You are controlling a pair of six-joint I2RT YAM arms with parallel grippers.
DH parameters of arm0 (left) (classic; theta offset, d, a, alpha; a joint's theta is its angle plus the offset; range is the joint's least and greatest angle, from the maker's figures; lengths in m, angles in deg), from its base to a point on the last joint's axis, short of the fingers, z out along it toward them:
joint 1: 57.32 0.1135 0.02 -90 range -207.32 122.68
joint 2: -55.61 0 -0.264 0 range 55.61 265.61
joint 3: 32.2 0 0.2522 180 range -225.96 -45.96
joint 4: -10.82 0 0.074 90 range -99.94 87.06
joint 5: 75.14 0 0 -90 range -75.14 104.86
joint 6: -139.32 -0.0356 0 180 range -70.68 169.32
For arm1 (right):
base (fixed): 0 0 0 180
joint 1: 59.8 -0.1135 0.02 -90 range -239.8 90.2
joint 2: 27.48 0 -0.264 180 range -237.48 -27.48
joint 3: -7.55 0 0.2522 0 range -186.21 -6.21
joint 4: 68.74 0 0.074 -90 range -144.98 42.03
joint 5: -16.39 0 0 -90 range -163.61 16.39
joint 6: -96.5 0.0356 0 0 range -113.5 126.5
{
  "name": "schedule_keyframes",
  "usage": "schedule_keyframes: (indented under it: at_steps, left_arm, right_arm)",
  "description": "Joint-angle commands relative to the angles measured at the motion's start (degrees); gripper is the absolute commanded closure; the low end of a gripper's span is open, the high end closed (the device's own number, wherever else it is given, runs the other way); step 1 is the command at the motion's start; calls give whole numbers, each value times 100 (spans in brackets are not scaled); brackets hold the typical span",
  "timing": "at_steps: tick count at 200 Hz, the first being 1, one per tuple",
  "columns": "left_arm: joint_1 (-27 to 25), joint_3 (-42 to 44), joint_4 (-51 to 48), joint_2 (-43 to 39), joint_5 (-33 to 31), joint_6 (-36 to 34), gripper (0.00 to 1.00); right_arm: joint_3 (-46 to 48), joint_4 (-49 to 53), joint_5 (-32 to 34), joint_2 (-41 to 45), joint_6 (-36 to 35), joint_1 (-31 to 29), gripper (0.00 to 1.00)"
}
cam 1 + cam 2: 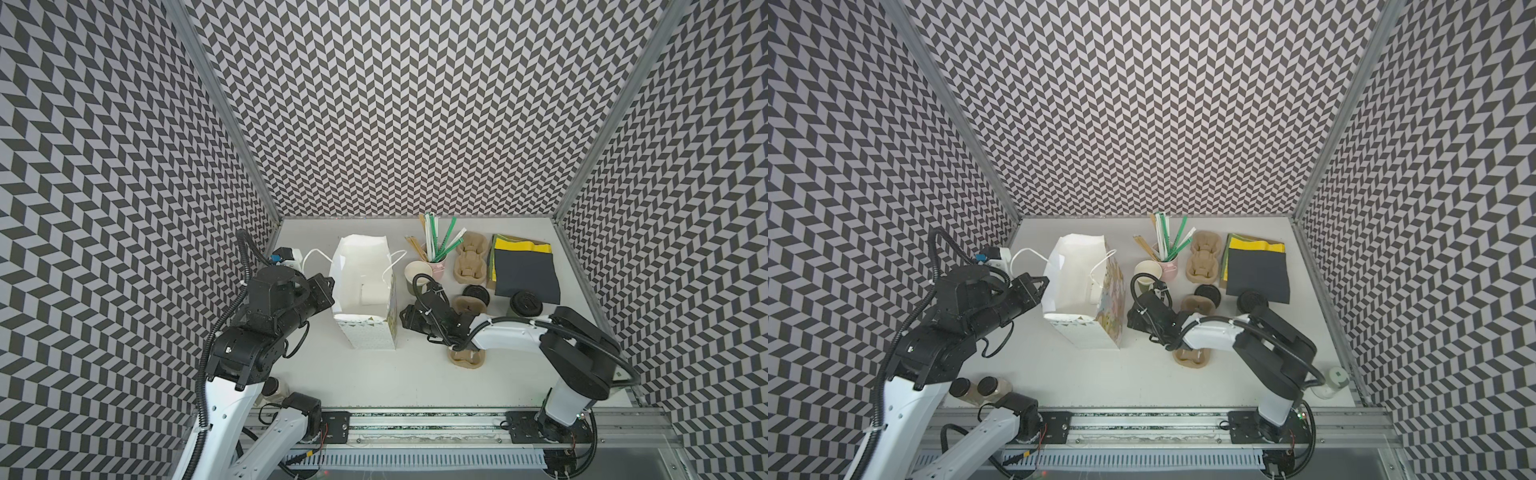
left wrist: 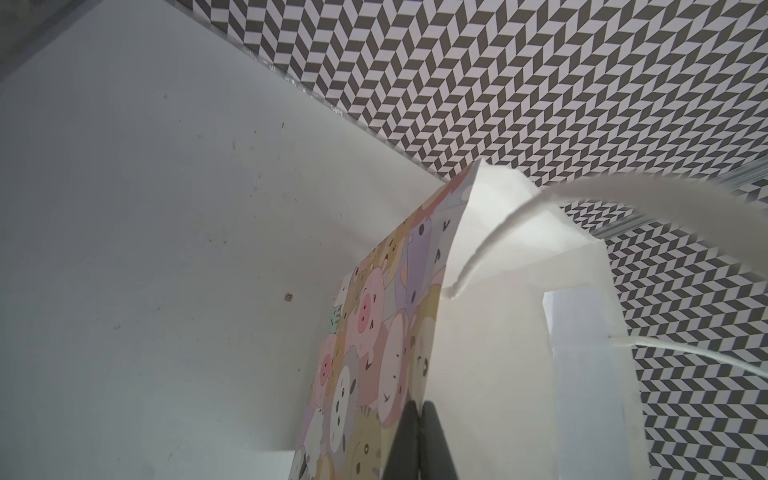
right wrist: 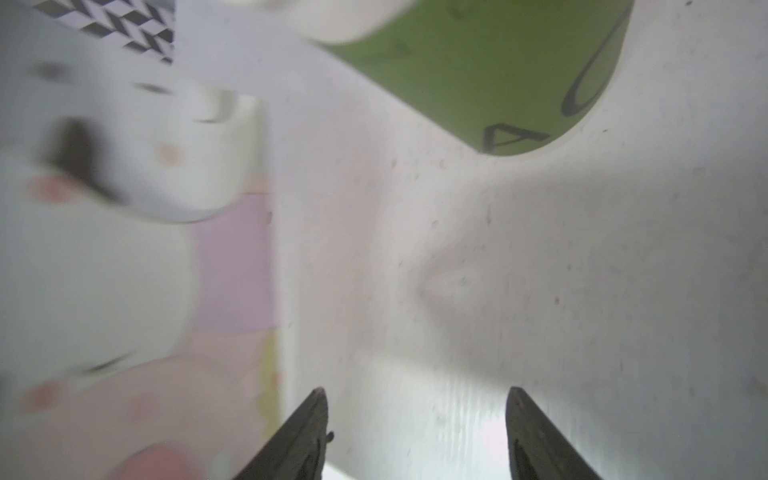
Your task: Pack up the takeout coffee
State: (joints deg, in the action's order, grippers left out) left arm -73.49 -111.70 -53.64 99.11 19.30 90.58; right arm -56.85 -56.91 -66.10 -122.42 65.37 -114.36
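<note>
Right gripper (image 3: pixel 415 399), jaws apart and empty, hovers over bare table (image 1: pixel 374 374) between bag (image 1: pixel 365 286) and unlidded green cup (image 1: pixel 417 276). Left gripper (image 2: pixel 419 409) pinches the bag's wall, holding it open. Lidded coffee (image 1: pixel 524 306) stands well right, unpacked; a carrier (image 1: pixel 466 357) lies empty. Judged early.

Both arms have white lower links (image 1: pixel 505 334) and black joint housings (image 1: pixel 579 353). Black corrugated cable (image 1: pixel 202 374) runs along each arm, fixed with white ties. The fingers (image 3: pixel 536 436) are dark, thin and pointed. Black base plates (image 1: pixel 525 428) carry screws.
</note>
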Motion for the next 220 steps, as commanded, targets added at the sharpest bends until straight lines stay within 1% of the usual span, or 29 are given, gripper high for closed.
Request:
schedule_keyframes:
  at_steps: [1, 16, 37, 59, 82, 100, 130, 155, 167, 182, 202, 220]
  left_arm:
    - [-36, 130, 229, -199, 250, 358, 100]
    - [-57, 256, 294, -256, 345, 481, 100]
    - [-155, 395, 381, -318, 481, 661, 100]
    - [-483, 532, 479, -360, 416, 863, 100]
    - [-1037, 683, 511, -395, 20, 1197, 100]
    - [-1498, 835, 639, -405, -277, 1481, 100]
    - [-2354, 979, 783, -232, -1055, 1879, 100]
    - [-2908, 940, 766, -6, -1698, 2102, 100]
    - [-3071, 906, 704, 33, -1996, 2186, 100]
    - [-3147, 895, 634, 28, -2262, 2268, 100]
    - [-3177, 995, 728, 5, -2333, 2367, 100]
    - [-3276, 1088, 850, 25, -2409, 2500, 100]
  right_arm:
    - [180, 294, 292, 972, -147, -100, 32]
    - [347, 531, 505, 1457, -184, -98, 32]
    - [520, 771, 641, 1946, -247, -100, 32]
    - [664, 936, 796, 2232, -261, -89, 32]
    - [731, 1092, 846, 2452, -310, -89, 32]
    - [648, 1413, 922, 2602, -314, -85, 32]
    - [659, 1871, 1218, 2876, -299, -87, 31]
    - [691, 2404, 1502, 3086, -245, -65, 30]
    - [732, 2627, 1557, 3151, -186, -54, 30]
    - [856, 2771, 1562, 3252, -143, -4, 30]
    - [1046, 2865, 1434, 3365, -105, 135, 30]
    - [1191, 2880, 1236, 3412, -216, 344, 30]
